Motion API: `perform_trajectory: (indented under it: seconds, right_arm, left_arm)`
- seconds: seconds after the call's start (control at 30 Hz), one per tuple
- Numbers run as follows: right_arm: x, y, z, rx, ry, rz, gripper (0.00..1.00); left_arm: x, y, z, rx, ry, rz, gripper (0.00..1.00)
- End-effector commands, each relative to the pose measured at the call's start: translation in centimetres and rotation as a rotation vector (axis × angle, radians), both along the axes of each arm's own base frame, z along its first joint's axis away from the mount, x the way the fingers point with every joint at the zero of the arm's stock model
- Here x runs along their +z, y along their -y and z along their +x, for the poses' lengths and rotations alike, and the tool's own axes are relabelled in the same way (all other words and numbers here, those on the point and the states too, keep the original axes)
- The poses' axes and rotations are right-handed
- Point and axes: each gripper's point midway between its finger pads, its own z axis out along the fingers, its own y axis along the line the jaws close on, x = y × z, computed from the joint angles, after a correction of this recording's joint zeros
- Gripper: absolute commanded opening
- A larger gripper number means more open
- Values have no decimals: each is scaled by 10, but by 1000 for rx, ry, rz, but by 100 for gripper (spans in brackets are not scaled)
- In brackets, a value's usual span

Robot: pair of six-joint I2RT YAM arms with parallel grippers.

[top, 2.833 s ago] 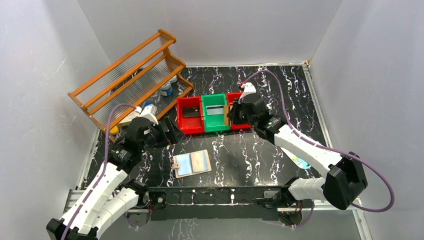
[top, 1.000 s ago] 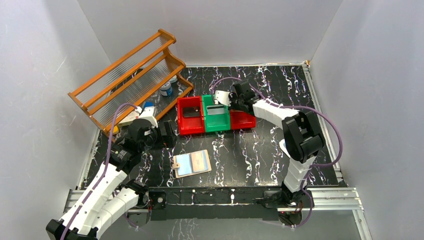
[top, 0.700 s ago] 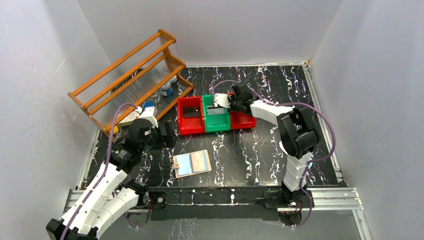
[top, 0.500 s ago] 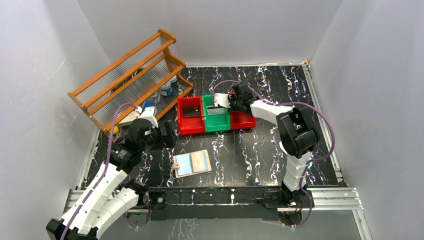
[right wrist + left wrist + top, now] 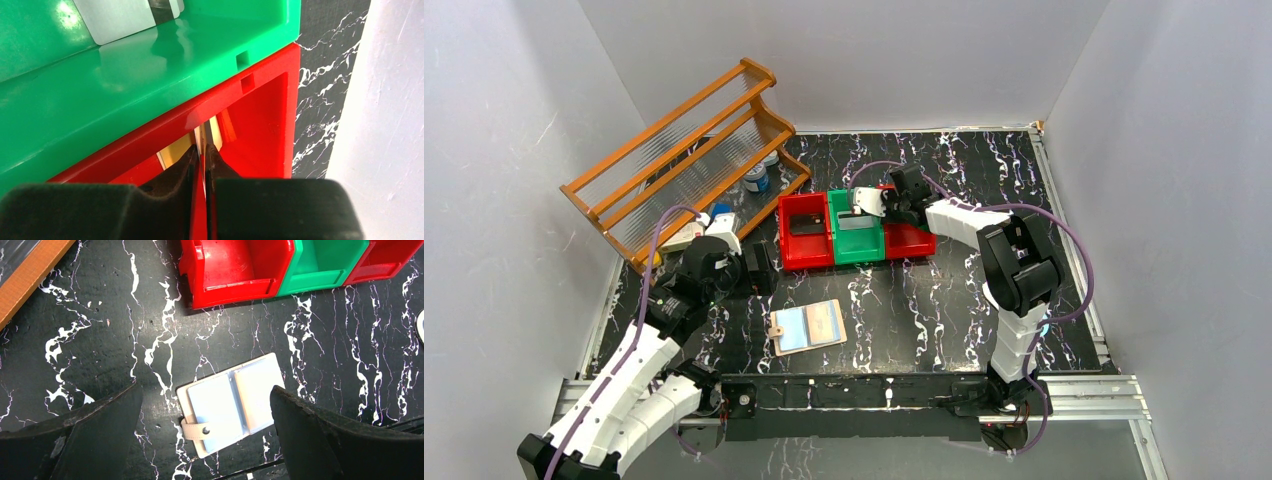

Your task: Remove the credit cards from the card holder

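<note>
The card holder lies open on the table, pale blue sleeves up. My left gripper hovers above it with jaws wide open and nothing between them. A silvery grey credit card lies in the green bin, and a dark one in the left red bin. My right gripper reaches into the right red bin. Its fingertips stand a narrow slit apart around the edge of an orange-gold card that stands on edge.
A wooden rack leans at the back left, with small bottles beside it. White walls close in the table on three sides. The three bins stand side by side in mid-table.
The right arm folded up and brought its gripper down into the right red bin with the card. Its jaws have parted slightly in the last half second. The left arm has moved only a little.
</note>
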Motion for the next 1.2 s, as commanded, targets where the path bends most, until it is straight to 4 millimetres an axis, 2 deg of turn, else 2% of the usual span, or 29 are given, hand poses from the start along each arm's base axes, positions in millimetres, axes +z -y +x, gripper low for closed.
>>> perform_trajectory:
  seconds: [0.0, 0.27, 0.57, 0.67, 0.73, 0.93, 1.17]
  right_arm:
    - [3, 1, -1, -5, -6, 16, 20]
    - [2, 4, -5, -29, -35, 27, 32]
    - [11, 5, -6, -68, -32, 77, 35]
    - [7, 7, -8, -77, -43, 72, 35]
    - [5, 8, -9, -85, -50, 70, 40]
    - [3, 8, -10, -102, -60, 79, 41]
    - [23, 6, -3, -131, -18, 121, 42]
  left_arm:
    - [-1, 0, -1, -6, -5, 8, 98]
    - [-3, 1, -1, -11, -16, 9, 98]
    - [-4, 3, -1, -17, -25, 9, 98]
    - [-5, 3, -1, -21, -29, 8, 98]
    - [-6, 4, -1, -22, -31, 8, 98]
    - [-6, 4, -1, -25, -36, 8, 98]
    - [-7, 4, -1, -26, -40, 9, 98]
